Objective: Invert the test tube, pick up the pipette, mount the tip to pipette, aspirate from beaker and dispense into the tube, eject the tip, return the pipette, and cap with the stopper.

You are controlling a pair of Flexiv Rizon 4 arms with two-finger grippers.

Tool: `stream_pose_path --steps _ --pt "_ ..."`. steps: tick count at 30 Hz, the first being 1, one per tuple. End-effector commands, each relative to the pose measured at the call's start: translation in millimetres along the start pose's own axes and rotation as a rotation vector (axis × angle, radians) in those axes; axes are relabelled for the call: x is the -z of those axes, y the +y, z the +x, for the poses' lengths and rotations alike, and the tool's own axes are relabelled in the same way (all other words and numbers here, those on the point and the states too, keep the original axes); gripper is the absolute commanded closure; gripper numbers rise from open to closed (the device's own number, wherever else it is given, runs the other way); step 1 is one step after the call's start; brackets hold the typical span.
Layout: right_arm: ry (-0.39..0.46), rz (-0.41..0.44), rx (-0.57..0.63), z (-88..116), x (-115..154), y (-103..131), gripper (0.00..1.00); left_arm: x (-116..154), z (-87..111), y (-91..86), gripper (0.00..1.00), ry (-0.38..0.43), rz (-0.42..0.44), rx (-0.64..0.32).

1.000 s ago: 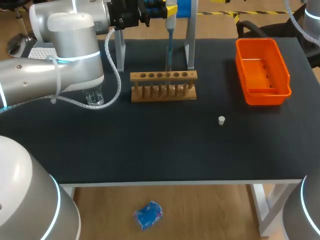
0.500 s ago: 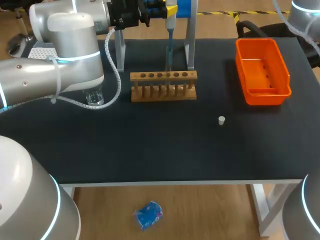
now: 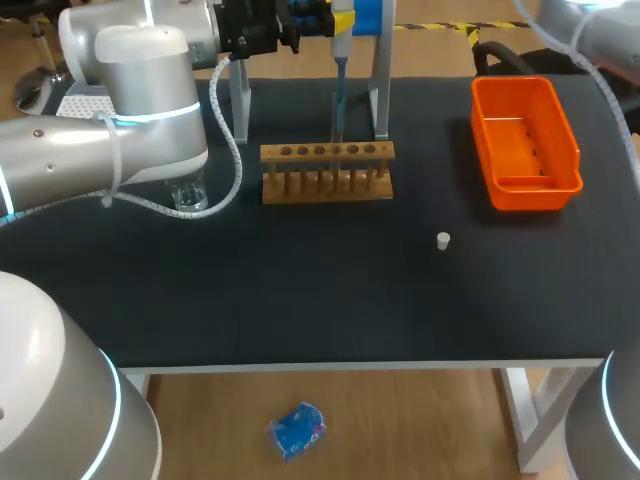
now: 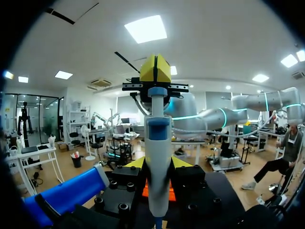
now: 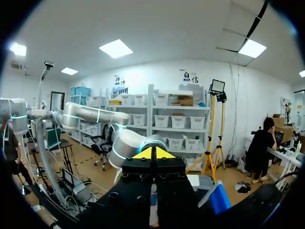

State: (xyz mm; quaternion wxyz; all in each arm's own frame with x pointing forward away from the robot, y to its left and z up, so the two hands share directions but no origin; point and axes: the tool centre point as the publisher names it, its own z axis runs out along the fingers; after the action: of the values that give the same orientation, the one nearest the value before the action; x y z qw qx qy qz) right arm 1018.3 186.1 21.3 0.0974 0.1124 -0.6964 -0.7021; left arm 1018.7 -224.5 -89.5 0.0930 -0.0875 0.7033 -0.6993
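Observation:
My left gripper (image 4: 158, 164) is shut on the pipette (image 4: 158, 143), its yellow fingers (image 4: 138, 162) pressing the white and blue body from both sides. In the head view the left gripper (image 3: 300, 22) holds the pipette (image 3: 341, 40) at the blue stand, above the wooden rack (image 3: 327, 170). The pipette's thin blue shaft hangs down behind the rack. A clear beaker (image 3: 188, 195) stands partly under my left arm. The white stopper (image 3: 443, 240) lies alone on the mat. My right gripper (image 5: 152, 153) is shut on nothing, up off the table and facing the left one.
An orange bin (image 3: 572, 150) sits at the back right. The pipette stand's grey posts (image 3: 381, 80) rise behind the rack. A white tip box (image 3: 85, 100) shows behind my left arm at the far left.
My right arm has swung leftwards across the top right corner of the head view, and its fingers have closed. The left arm and the pipette have stayed put.

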Motion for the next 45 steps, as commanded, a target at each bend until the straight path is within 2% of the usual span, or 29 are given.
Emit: stream_pose_path --steps 1,12,31,45 --pt "0.044 0.001 -0.01 -4.9 -6.1 -0.6 1.0 -0.6 1.0 0.0 1.0 -0.004 0.001 -0.001" --pt "0.06 0.019 -0.032 -3.6 -17.6 -14.5 1.0 -0.6 1.0 0.0 1.0 -0.004 0.001 -0.001" --pt "0.077 -0.009 -0.051 -6.3 -20.7 -27.8 1.0 -0.6 1.0 0.0 1.0 -0.004 0.001 -0.001" --pt "0.077 0.003 -0.062 -5.2 -19.8 -32.0 1.0 -0.6 1.0 0.0 1.0 -0.004 0.001 -0.001"
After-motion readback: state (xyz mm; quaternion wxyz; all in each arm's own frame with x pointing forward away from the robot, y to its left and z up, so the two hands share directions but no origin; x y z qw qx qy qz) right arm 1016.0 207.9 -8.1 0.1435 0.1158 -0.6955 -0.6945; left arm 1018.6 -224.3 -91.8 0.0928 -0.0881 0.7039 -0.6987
